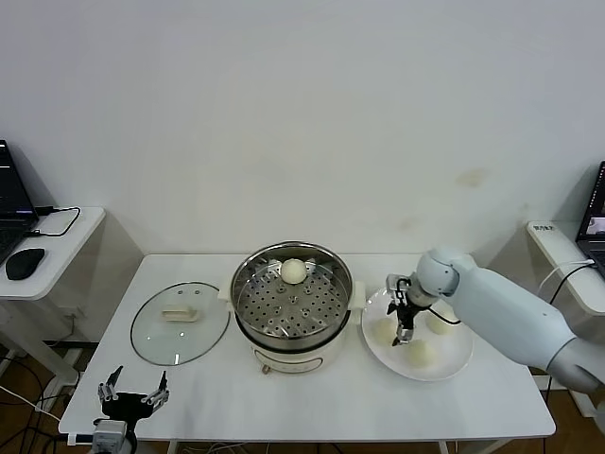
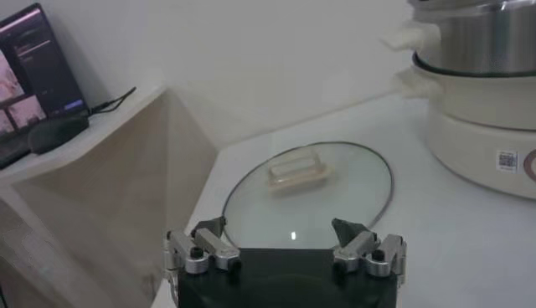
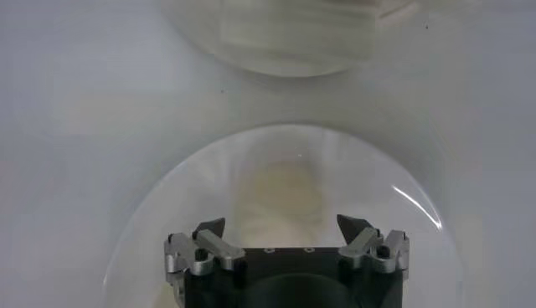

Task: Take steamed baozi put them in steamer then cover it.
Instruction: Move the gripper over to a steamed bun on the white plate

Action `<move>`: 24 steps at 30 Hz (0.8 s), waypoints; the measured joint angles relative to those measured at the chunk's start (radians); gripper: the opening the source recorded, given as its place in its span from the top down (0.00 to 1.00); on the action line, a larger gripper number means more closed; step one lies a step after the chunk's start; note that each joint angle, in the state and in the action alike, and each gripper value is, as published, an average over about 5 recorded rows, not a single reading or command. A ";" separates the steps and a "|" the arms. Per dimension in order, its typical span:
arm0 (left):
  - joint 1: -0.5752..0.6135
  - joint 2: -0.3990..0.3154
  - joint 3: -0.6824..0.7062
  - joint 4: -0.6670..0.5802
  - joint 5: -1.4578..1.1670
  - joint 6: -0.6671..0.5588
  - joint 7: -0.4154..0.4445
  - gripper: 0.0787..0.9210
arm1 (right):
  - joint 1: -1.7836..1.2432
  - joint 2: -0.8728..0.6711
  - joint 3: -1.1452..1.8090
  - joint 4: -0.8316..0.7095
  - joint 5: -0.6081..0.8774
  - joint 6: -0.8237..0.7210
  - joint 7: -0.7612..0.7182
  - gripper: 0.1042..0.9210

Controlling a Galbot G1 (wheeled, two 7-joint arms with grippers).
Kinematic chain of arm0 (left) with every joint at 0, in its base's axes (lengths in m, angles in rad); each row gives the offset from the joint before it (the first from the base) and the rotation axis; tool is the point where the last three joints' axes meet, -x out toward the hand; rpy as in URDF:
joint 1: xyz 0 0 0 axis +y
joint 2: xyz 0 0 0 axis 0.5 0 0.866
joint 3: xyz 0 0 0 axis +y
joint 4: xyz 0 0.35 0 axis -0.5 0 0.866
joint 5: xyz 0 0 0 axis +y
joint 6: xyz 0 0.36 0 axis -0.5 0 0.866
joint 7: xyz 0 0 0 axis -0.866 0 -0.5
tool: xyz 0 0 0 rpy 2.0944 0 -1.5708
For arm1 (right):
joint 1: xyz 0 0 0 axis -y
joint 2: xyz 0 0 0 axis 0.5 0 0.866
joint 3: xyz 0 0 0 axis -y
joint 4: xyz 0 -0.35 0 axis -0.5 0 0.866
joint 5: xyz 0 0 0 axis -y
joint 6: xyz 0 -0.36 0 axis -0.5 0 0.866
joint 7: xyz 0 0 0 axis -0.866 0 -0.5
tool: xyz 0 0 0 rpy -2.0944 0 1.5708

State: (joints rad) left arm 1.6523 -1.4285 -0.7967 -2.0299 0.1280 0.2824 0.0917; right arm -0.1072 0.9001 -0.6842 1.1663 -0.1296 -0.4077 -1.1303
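The steamer (image 1: 326,348) stands mid-table with one baozi (image 1: 294,271) on its perforated tray. Three baozi (image 1: 383,330), (image 1: 421,352), (image 1: 440,319) lie on a white plate (image 1: 452,361) to its right. My right gripper (image 1: 404,325) hangs open and empty just above the plate, among the buns. In the right wrist view the gripper (image 3: 283,226) is open, with a blurred cream bun (image 3: 280,188) beyond its fingertips. The glass cover (image 1: 151,331) lies flat left of the steamer. My left gripper (image 1: 132,392) is parked, open, at the table's front left; the left wrist view shows it (image 2: 280,228) facing the cover (image 2: 352,201).
A side table with a laptop (image 1: 11,203) and a mouse (image 1: 24,263) stands at the far left. Another side table (image 1: 567,251) with a laptop stands at the far right. The steamer's base (image 2: 486,125) rises beside the cover in the left wrist view.
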 measured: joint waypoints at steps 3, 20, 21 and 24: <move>-0.001 -0.001 0.001 0.002 0.000 0.000 0.000 0.12 | -0.003 0.007 0.002 -0.009 -0.002 0.002 0.002 0.12; -0.005 -0.003 0.005 0.011 0.001 -0.001 -0.001 0.12 | -0.009 0.019 0.008 -0.029 0.004 0.002 0.006 0.28; -0.005 -0.003 0.005 0.011 0.001 -0.001 -0.002 0.12 | -0.008 0.018 0.008 -0.029 0.005 0.002 0.006 0.29; -0.005 -0.003 0.006 0.011 0.001 -0.001 -0.002 0.12 | -0.005 0.014 0.010 -0.027 0.008 0.002 0.004 0.31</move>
State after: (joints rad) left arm 1.6470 -1.4320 -0.7910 -2.0191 0.1292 0.2815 0.0898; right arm -0.1120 0.9137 -0.6745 1.1392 -0.1215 -0.4060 -1.1261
